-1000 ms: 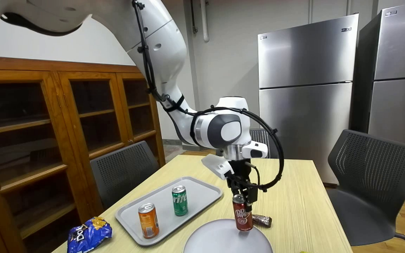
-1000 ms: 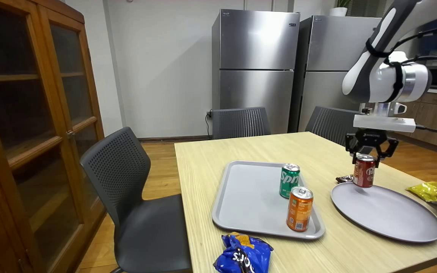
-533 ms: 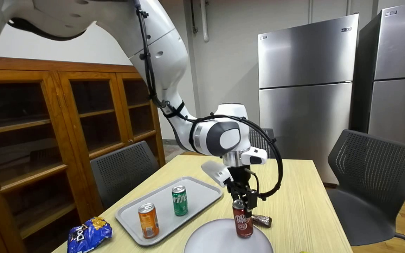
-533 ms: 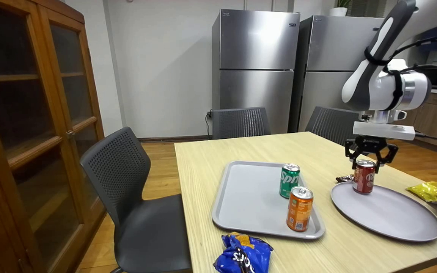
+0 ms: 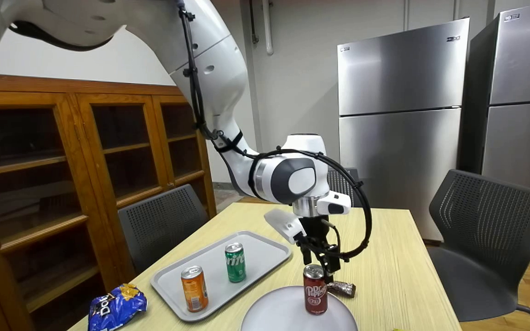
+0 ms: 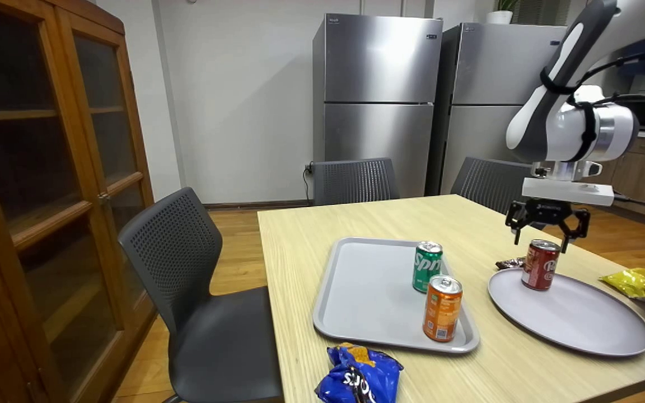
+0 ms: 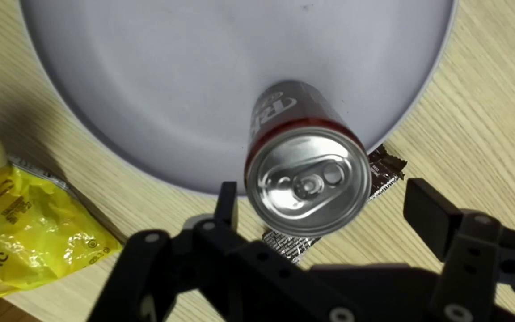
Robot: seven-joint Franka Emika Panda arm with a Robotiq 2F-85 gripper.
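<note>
A dark red Dr Pepper can (image 5: 315,290) stands upright on the grey round plate (image 6: 585,330), close to its rim. My gripper (image 6: 541,246) is just above and around the can's top, its fingers spread wide. In the wrist view the silver can lid (image 7: 309,183) lies between the black fingers (image 7: 432,214), with a gap on either side, wider on the right. Nothing is held. A brown foil-wrapped bar (image 7: 385,172) lies on the table beside the plate, partly hidden behind the can.
A grey tray (image 6: 367,291) carries a green Sprite can (image 6: 427,266) and an orange can (image 6: 443,308). A blue chip bag (image 5: 117,307) lies beside the tray. A yellow bag (image 7: 34,223) is near the plate. Chairs surround the wooden table (image 5: 384,257).
My gripper has come down with the Dr Pepper can, which now rests on the plate. The fingers have since spread apart and let go of it.
</note>
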